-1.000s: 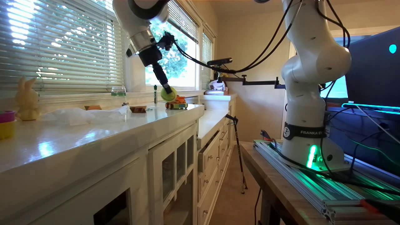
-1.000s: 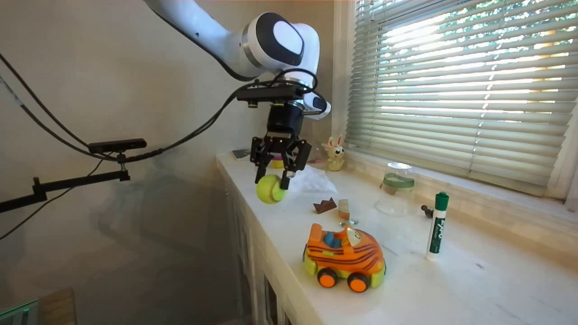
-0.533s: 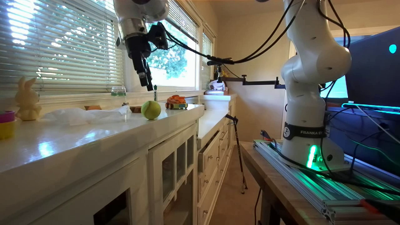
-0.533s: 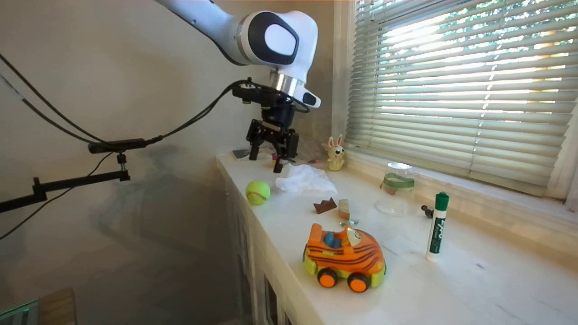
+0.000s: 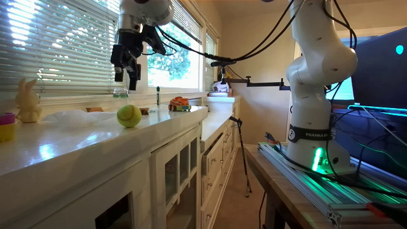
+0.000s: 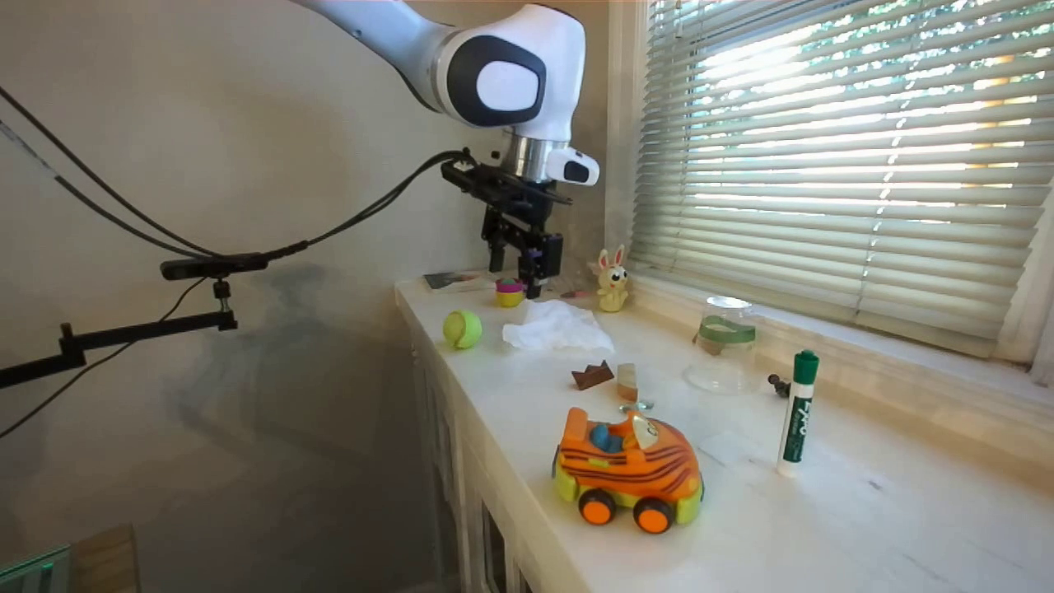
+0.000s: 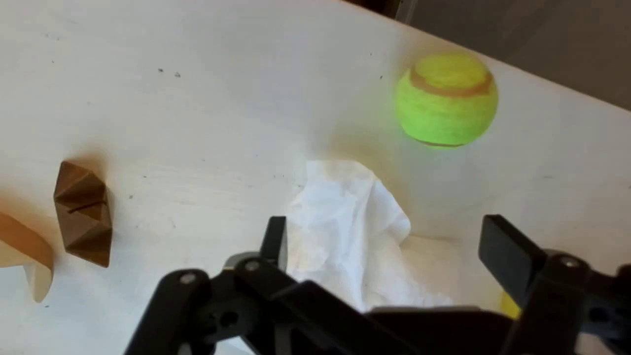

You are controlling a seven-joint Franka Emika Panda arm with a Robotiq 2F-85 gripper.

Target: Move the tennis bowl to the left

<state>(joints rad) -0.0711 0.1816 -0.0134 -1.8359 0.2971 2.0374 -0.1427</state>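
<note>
— See the tennis ball farther along the white counter than half a second ago, nearer the end with the rabbit figure, and the gripper shifted that way too.

— Give the counts.

— Make it one tennis ball, one rabbit figure, one striped orange toy car, one green-capped Expo marker standing upright, one clear jar with a green band, one crumpled white tissue, one yellow-and-magenta tub, one brown faceted block and one tan block.

— And the arm?

— Reaches in from the top in both exterior views, bends at the wrist and hangs the gripper, tips downward, above the counter and clear of its surface.

— And its fingers?

— Spread wide, well apart in the wrist view, with the tissue, lower down on the counter, showing between them.

— Now place the tennis ball.

— Rests on the counter near the edge away from the window blinds, apart from the fingers and from the tissue.

— And round about?

— Notice the tub near the gripper in an exterior view, at a gap hard to judge, and both blocks between the tissue and the toy car. Find the brown faceted block partly behind the tennis ball in an exterior view. Trace black cables from the wrist toward a bar-shaped camera.
</note>
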